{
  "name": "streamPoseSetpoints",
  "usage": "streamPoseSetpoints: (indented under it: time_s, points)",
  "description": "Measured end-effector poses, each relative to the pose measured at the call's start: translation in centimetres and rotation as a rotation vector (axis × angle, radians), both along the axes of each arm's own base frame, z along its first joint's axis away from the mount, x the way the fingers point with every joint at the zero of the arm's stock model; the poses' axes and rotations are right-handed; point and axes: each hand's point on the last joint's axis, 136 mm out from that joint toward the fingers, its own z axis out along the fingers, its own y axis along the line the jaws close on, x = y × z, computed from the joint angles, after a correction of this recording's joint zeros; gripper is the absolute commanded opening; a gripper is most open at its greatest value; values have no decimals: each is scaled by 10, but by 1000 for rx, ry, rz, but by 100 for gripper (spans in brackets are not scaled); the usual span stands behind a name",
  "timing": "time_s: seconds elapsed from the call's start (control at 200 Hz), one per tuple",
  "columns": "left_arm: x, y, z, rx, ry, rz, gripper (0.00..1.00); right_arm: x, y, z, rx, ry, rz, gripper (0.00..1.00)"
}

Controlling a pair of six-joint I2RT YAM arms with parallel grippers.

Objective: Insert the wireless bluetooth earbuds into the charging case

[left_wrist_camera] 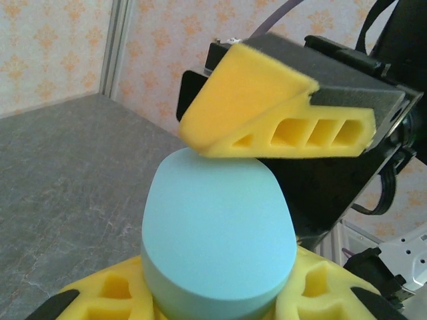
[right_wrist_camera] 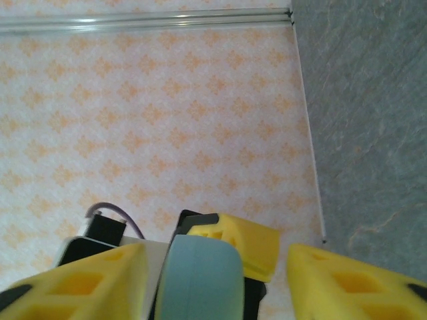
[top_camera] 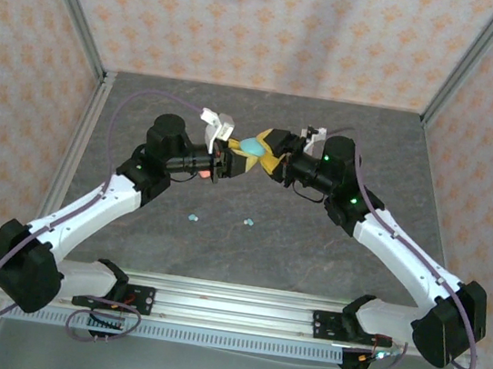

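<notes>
Teal case points lengthwise toward right gripper, jaws apart; left gripper clamps it.

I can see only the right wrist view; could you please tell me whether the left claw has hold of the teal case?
Observer: Yes. In the left wrist view, the teal case sits clamped in the left claw.
Operator: Thank you. Are any earbuds lying loose?
Observer: Two, seen from the top view. One teal earbud and another teal earbud lie apart on the table, nearer the arm bases than the case.
</notes>
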Motion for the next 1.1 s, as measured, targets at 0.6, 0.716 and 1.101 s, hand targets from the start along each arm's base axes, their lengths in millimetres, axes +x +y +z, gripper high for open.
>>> streamPoseSetpoints:
  time_s: [0.6, 0.716, 1.101]
  points:
    - [-45, 11, 34, 71, -77, -98, 17, -73, -35, 86, -338, -690, 79, 69]
    - [-52, 13, 38, 85, -90, -110, 17, -77, -15, 54, -435, -694, 188, 69]
    - [-61, 14, 39, 103, -78, -142, 17, -83, -1, 34, -546, -766, 303, 69]
